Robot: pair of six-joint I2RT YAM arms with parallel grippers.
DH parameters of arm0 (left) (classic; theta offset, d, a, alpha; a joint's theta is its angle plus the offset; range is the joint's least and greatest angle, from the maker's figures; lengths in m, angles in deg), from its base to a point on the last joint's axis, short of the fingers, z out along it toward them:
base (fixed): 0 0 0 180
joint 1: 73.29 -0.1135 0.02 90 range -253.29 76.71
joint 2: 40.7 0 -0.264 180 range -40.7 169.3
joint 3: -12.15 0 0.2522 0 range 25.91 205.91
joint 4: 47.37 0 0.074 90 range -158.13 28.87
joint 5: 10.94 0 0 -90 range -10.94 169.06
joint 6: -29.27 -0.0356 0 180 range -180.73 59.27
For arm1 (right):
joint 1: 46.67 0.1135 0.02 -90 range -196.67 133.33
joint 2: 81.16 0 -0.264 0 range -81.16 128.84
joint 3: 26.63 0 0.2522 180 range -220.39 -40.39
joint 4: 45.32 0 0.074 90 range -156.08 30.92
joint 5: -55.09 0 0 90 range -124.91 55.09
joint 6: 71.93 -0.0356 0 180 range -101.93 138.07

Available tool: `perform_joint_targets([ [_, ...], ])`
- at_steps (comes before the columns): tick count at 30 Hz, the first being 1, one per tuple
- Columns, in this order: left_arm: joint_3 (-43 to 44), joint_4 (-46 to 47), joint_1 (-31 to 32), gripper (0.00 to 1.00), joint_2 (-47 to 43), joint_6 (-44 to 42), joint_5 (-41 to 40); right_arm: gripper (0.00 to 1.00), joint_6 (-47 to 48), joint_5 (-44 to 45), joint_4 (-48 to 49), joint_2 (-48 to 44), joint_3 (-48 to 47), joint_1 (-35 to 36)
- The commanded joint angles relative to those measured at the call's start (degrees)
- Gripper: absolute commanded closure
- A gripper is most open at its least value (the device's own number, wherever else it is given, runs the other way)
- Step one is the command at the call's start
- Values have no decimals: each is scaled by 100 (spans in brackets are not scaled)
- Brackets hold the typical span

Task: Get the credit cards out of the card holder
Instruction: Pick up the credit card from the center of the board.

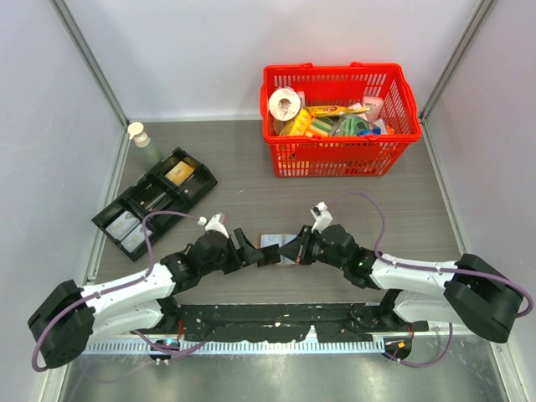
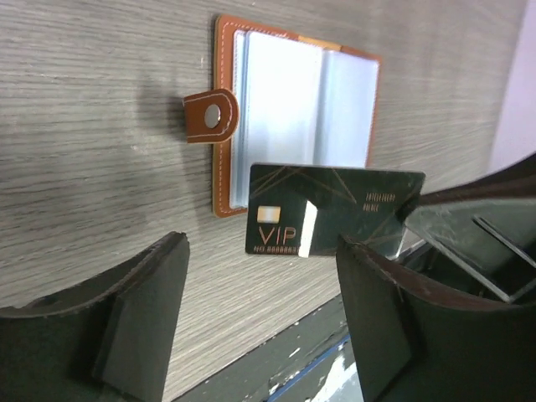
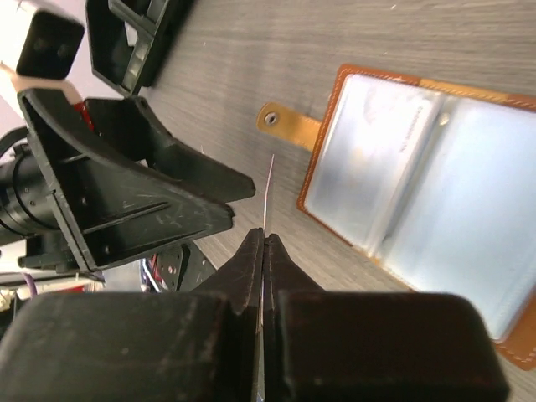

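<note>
The card holder (image 2: 293,109) lies open on the table, brown leather outside, pale grey-blue sleeves inside, with its tab (image 2: 211,115) folded out to the side. It shows between the two arms in the top view (image 1: 273,241) and at the right of the right wrist view (image 3: 435,193). A black credit card (image 2: 335,209) marked VIP hangs well above the table, partly over the holder. My right gripper (image 3: 264,239) is shut on this card, which appears edge-on (image 3: 269,188) there. My left gripper (image 2: 260,327) is open, its fingers either side of the card's near edge and not touching it.
A black compartmented tray (image 1: 155,201) sits at the left with a clear bottle (image 1: 142,138) behind it. A red basket (image 1: 339,117) full of goods stands at the back right. The dark mounting rail (image 1: 276,318) runs along the near table edge.
</note>
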Motion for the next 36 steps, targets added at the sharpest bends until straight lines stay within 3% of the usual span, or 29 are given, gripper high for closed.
perform_joint_targets([
  [1,-504,1281,-181,22,-383,45,-181,99,-34,-233,439,-273,180,-343],
  [11,-1058,3488,-462,13,-332,-148,601,99,-482,-901,1388,-677,707,-977],
  [17,-813,3911,-498,12,2,-219,1049,99,-763,-1122,2108,-897,953,-1056],
  [23,-734,4482,-498,17,302,-96,1366,99,-834,-1122,2399,-1064,1033,-1074],
  [27,-725,4623,-498,28,302,-26,1437,99,-887,-1122,2495,-1161,1077,-1109],
  [30,-734,4720,-498,42,240,10,1437,99,-913,-1113,2522,-1161,1112,-1127],
  [36,-646,4458,-498,91,12,-25,1323,99,-966,-1113,2663,-1073,1235,-1188],
])
